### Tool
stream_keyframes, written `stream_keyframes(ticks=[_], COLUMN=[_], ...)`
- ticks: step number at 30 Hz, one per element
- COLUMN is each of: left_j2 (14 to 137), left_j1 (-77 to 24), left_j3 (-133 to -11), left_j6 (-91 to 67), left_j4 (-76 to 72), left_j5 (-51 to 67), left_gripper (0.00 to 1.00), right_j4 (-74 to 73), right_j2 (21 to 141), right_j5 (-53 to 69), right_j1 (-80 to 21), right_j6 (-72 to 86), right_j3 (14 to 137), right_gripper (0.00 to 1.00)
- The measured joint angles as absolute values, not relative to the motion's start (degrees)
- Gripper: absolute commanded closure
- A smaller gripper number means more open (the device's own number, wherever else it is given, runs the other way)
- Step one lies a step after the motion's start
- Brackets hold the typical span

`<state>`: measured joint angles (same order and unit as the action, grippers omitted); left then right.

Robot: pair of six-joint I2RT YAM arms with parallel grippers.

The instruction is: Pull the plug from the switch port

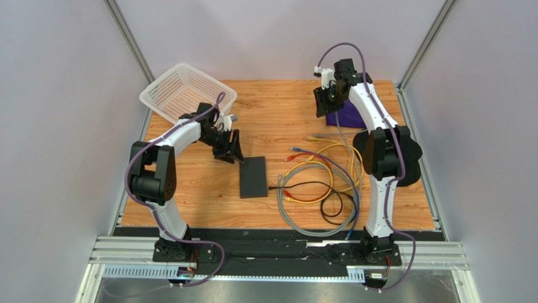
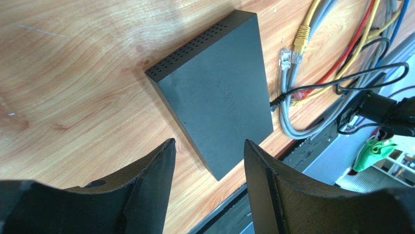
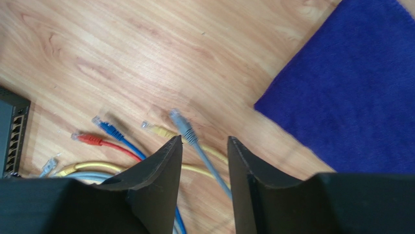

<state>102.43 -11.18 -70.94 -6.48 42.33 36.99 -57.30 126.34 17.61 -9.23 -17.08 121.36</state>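
Left tool (image 1: 228, 149) is open, with nothing between its fingers, and it hangs just above the desk (image 1: 189, 196). The switch (image 1: 254, 177) lies flat on the desk, just to the near right of this tool. In the left wrist view the switch sits right past the open fingertips.

Its long side runs from near to far. The holes for the wires are along its right long side. The plug (image 1: 271, 187) sits in that side, close to the near end, and it sticks out to the right. A thin black wire (image 1: 300, 184) runs from it into the pile of loose wires (image 2: 302, 36).

The right tool (image 1: 329, 101) is open too and holds nothing. It is up at the far right, by the purple cloth (image 1: 344, 117), well apart from the switch.

So the left tool is much nearer. But the plug is on the side away from it, facing the right arm. I think the plug has to come straight out to the right, along its own line. The switch may slide if nothing holds it down.
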Motion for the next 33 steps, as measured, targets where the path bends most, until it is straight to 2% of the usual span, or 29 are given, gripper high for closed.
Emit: stream_keyframes(ticks=[1,5,6,7,8,17,28,33], left_j2=[102.4,102.4,102.4,102.4,102.4,101.6,103.0,106.1], left_j1=[-11.2,-11.3,-11.3,-11.3,-11.3,-12.7,-13.8,-14.1], left_j3=[-70.9,-70.9,-70.9,-70.9,-70.8,-65.1,-64.5,-65.5], left_j6=[-6.5,-6.5,-6.5,-6.5,-6.5,-7.1,-9.3,-9.7], left_j4=[42.2,42.1,42.1,41.9,41.8,39.1,37.3,37.1], left_j5=[36.8,34.9,34.5,34.3,34.1,32.2,31.5,32.6], left_gripper=[0.36,0.36,0.35,0.35,0.35,0.34,0.37,0.4], right_j4=[-56.9,-57.6,-58.4,-59.4,-59.9,-63.7,-64.9,-64.8], right_j2=[125.4,120.3,119.2,118.3,117.8,119.0,129.3,131.6], right_j5=[17.8,24.0,26.3,28.9,31.0,47.3,54.1,56.8], right_j1=[-9.6,-11.7,-12.4,-13.3,-14.0,-25.2,-30.9,-31.3], right_j6=[-16.7,-16.4,-16.5,-16.8,-17.2,-19.6,-23.9,-25.4], right_j3=[119.7,112.4,111.0,110.0,109.1,97.4,99.0,97.1], right_gripper=[0.16,0.13,0.11,0.0,0.0,0.01,0.27,0.3])
